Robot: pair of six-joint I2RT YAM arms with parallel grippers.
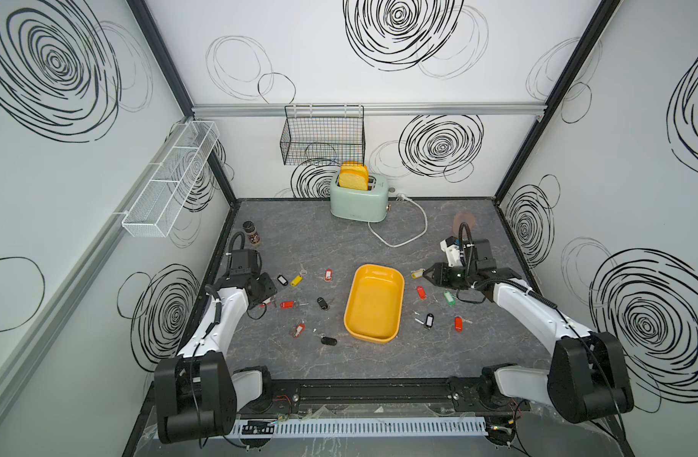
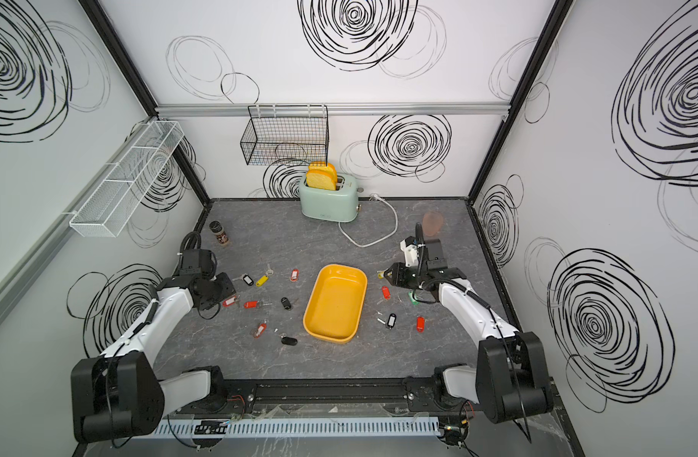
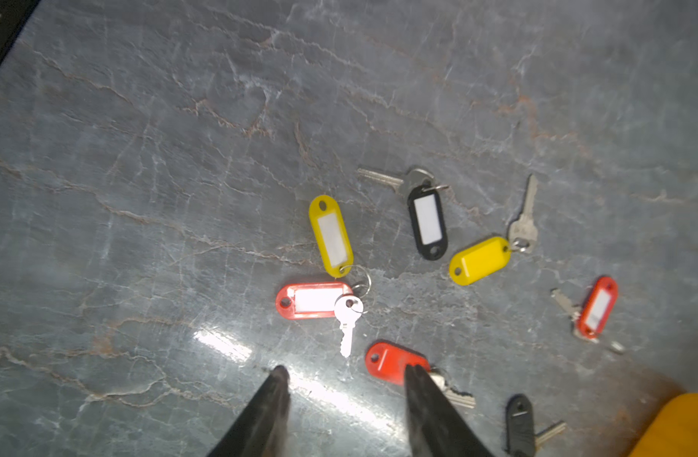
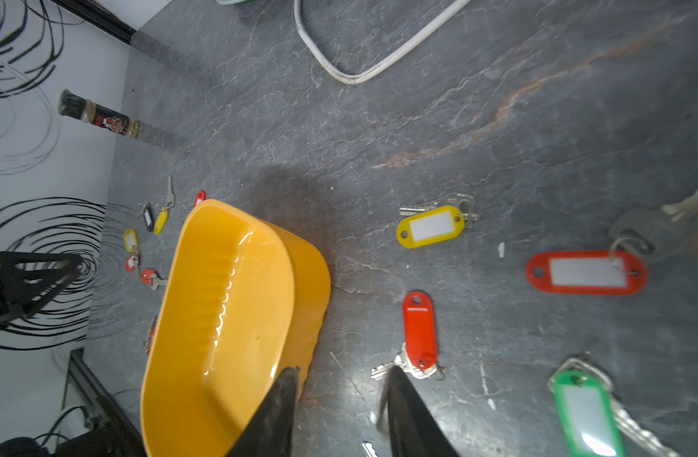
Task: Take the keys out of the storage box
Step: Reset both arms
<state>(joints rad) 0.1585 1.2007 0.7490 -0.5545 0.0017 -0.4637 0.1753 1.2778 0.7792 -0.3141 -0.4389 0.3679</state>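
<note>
In both top views the storage box (image 1: 374, 304) sits mid-table, bare inside; the keys (image 1: 287, 304) lie scattered on the table (image 1: 339, 245) on either side of it. Left wrist view: my left gripper (image 3: 346, 370) hangs spread and empty above red and yellow tags. Right wrist view: my right gripper (image 4: 343, 370) is spread and empty too, just beside the box wall. I judge the emptying done; next, I should lift both arms clear without nudging any keys.

The yellow storage box (image 1: 374, 302) sits on the desk (image 1: 339, 364) between the left jaws and the right jaws, keys (image 1: 287, 304) strewn either side, a yellow-tagged key (image 1: 417, 273) just before the right jaws.
</note>
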